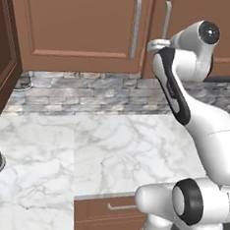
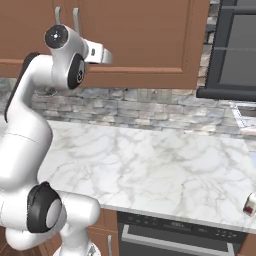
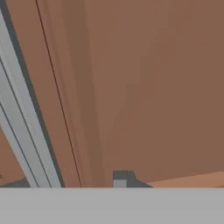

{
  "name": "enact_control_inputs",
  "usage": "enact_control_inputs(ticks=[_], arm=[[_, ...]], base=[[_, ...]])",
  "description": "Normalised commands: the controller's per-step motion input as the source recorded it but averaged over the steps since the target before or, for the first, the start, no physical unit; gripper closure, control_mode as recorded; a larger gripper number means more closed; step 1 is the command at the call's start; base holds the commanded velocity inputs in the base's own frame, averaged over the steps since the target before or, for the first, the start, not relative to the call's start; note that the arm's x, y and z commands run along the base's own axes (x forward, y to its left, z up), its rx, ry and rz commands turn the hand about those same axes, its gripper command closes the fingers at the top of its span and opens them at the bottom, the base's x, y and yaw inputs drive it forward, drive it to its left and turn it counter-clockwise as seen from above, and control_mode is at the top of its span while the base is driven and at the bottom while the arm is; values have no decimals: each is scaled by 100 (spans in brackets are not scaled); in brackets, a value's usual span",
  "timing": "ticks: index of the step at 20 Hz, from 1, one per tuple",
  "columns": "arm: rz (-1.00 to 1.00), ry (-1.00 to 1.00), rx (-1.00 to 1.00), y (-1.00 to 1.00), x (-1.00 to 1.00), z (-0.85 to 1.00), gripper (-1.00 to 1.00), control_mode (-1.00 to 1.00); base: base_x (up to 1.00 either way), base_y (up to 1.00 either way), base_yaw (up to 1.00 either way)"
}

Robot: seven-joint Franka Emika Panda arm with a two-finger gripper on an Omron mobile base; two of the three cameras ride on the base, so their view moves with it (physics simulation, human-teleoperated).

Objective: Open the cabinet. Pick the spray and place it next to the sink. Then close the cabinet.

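Cabinet point(image 1: 80, 25) doors are brown flat panels with long silver bar handles point(image 1: 136, 27); claw point(image 2: 102, 54) open.

2 cabinet doors point(image 1: 80, 25), 2 bar handles point(image 1: 136, 27), 1 drawer point(image 1: 111, 208), 1 marble counter point(image 1: 119, 147).

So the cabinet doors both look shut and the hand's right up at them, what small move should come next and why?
Probably close the gripper on the silver bar handle, as the fingers already straddle it. In the hand view the handle runs between the fingers, nearer the left one, and the cabinet doors are still closed, but nothing is gripped yet to pull.
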Motion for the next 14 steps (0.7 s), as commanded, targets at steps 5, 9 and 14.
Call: enact_control_inputs(ticks=[5,9,14], arm=[[-1,0,7,-73,-53,0,100,-100],[-1,0,6,-71,-54,0,100,-100],[-1,0,6,-71,-55,0,100,-100]], base=[[0,0,0],[0,0,0],[0,0,0]])
